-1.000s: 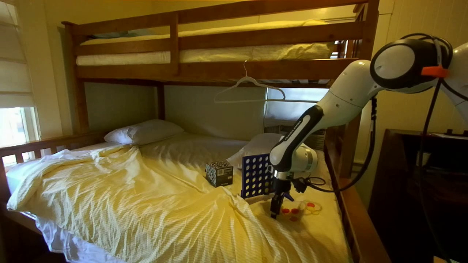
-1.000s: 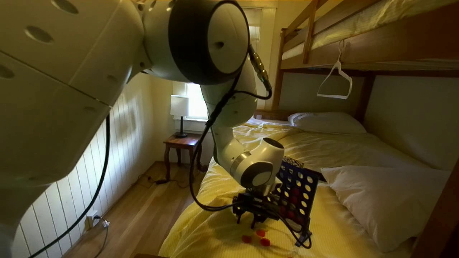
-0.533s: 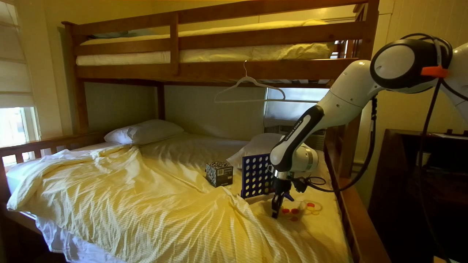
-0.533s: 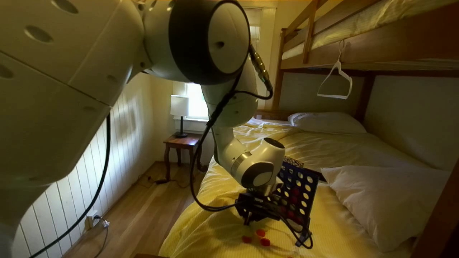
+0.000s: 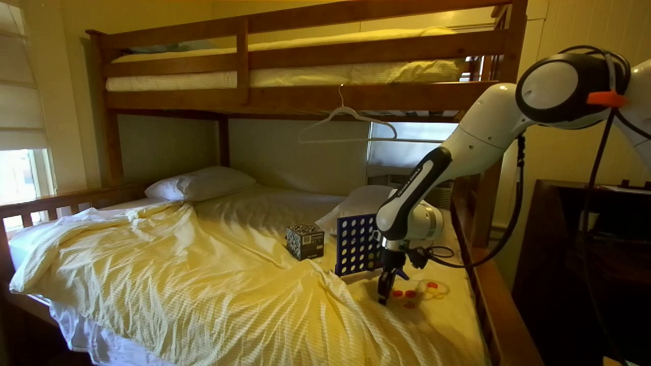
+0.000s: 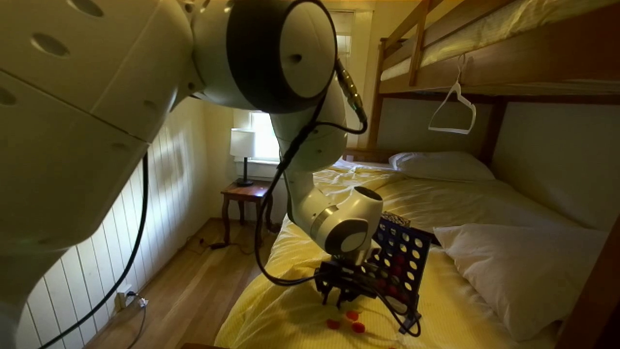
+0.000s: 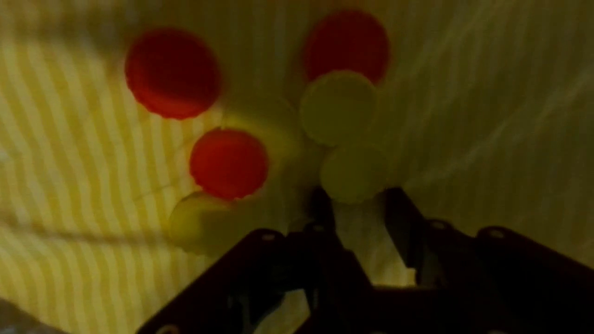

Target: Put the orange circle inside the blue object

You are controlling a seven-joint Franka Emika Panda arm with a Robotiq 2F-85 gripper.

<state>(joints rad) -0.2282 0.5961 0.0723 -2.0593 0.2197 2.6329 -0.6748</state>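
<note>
Several orange-red discs lie on the yellow striped bedding. The brightest orange disc [image 7: 229, 163] is left of my fingers in the wrist view; a darker red disc [image 7: 172, 73] lies beyond it. Orange-red discs also show in both exterior views [image 5: 410, 294] [image 6: 358, 327]. The blue grid [image 5: 357, 245] stands upright behind the gripper and holds some red discs in an exterior view [image 6: 410, 246]. My gripper [image 7: 357, 199] points down close to the bedding, fingers apart, with a yellow disc [image 7: 353, 172] lying at its fingertips. It also shows in both exterior views [image 5: 382, 300] [image 6: 332, 303].
A dark patterned box [image 5: 305, 243] sits beside the grid. More yellow discs [image 7: 338, 107] lie among the red ones. A pillow [image 6: 513, 266] lies near the grid. A wooden bed rail [image 5: 501, 315] runs along the bed's edge, and a hanger [image 5: 346, 124] hangs from the upper bunk.
The fingers came together about half a second ago and are apart again now, a little narrower than a second ago. The arm has barely shifted; the discs look unmoved.
</note>
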